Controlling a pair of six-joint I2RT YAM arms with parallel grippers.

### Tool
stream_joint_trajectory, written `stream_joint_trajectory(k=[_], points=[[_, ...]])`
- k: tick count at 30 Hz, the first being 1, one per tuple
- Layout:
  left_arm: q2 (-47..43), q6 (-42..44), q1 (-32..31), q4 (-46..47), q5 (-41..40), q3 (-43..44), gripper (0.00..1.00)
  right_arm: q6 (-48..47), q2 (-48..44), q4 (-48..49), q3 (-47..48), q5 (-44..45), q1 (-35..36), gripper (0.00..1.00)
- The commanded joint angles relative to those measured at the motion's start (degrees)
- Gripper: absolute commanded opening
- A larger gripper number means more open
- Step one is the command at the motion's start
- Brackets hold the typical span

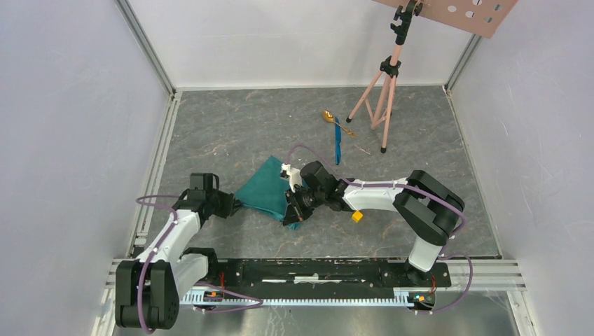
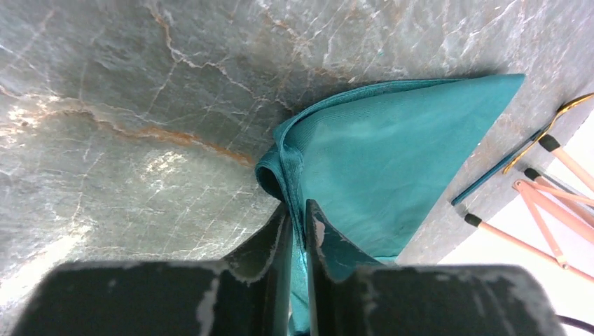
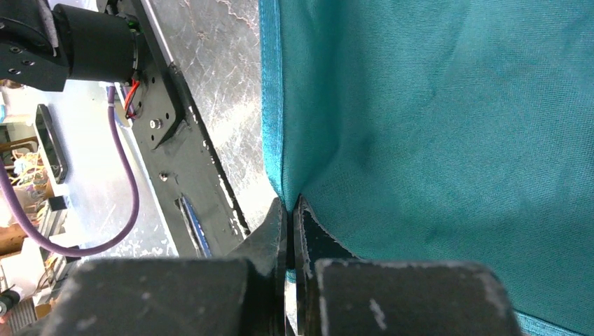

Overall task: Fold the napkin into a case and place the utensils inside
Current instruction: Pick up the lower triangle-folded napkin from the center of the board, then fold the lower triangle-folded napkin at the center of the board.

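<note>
The teal-green napkin (image 1: 263,189) lies folded on the grey table between the two arms, its right part lifted. My left gripper (image 1: 235,205) pinches its left folded edge; in the left wrist view the jaws (image 2: 298,207) are closed with the cloth (image 2: 385,154) between them. My right gripper (image 1: 293,210) grips the napkin's right side; in the right wrist view the tips (image 3: 290,204) are shut on the cloth's edge (image 3: 434,126), which hangs taut. The gold spoon (image 1: 328,116) and the blue knife (image 1: 337,145) lie together farther back, right of centre, also seen as the knife (image 2: 490,178) and the spoon (image 2: 553,122).
A small yellow cube (image 1: 357,216) sits under the right forearm. A pink tripod (image 1: 382,84) stands at the back right, its feet next to the utensils. White walls enclose the table. The arms' black base rail (image 1: 315,269) runs along the near edge.
</note>
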Motion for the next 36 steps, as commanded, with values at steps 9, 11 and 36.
stream_joint_trajectory(k=[9, 11, 36], points=[[16.24, 8.48, -5.17, -12.81, -7.83, 20.55, 0.02, 0.86, 0.95, 4.59, -2.03, -6.93, -2.11, 0.0], [20.04, 8.75, -7.24, -15.78, -10.24, 24.89, 0.02, 1.45, 0.96, 6.01, -3.03, -7.49, -2.79, 0.0], [39.2, 14.31, -18.41, -18.69, -19.67, 43.09, 0.02, -3.38, 1.18, 5.63, -5.42, -6.62, -7.24, 0.03]])
